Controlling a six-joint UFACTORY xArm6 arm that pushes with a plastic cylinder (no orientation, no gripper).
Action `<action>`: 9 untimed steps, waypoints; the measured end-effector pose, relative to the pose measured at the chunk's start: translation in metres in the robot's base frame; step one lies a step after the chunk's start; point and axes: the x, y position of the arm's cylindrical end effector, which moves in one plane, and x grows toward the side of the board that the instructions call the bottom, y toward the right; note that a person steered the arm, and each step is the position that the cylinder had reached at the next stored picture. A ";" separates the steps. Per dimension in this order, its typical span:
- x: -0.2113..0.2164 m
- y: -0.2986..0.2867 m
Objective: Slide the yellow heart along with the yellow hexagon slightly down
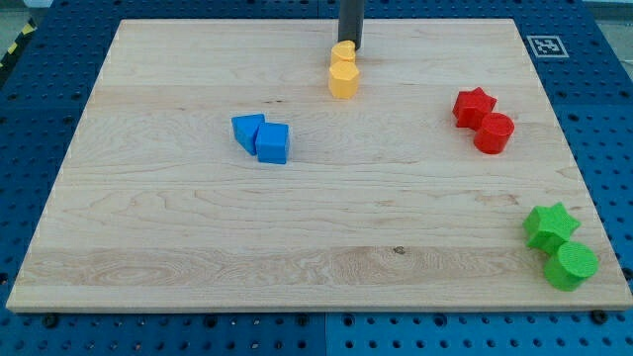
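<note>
- Nearest me, at the view's bottom right, a green star (550,224) and a green cylinder (572,265) sit touching, close to the corner of the wooden board (198,247).
- Further up on the view's right, a red star (474,106) touches a red cylinder (494,133); both are well apart from my work.
- Left of centre, a blue triangle-like block (247,130) sits against a blue cube (273,143), also well clear.
- Near the view's top, just right of centre, are my targets: the yellow hexagon (343,79) with the yellow heart (342,51) touching it from above, stacked in a line running up and down the view.
- Farthest back, my tip (349,46) sits right at the heart's upper right edge, touching or nearly so; I cannot tell which.
- There are no jaws on this rig, only the bare rod, so nothing is gripped.
- My read on handling: the blocks look small, rigid and light, and should slide easily on smooth wood. Pushing off-centre would likely spin the heart or let the hexagon slip aside, so I would press on the middle of the heart's top edge, straight toward the view's bottom, gently.
</note>
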 end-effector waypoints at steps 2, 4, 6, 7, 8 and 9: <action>0.011 -0.001; 0.032 -0.016; 0.048 -0.024; 0.059 -0.024; 0.069 -0.024; 0.070 -0.024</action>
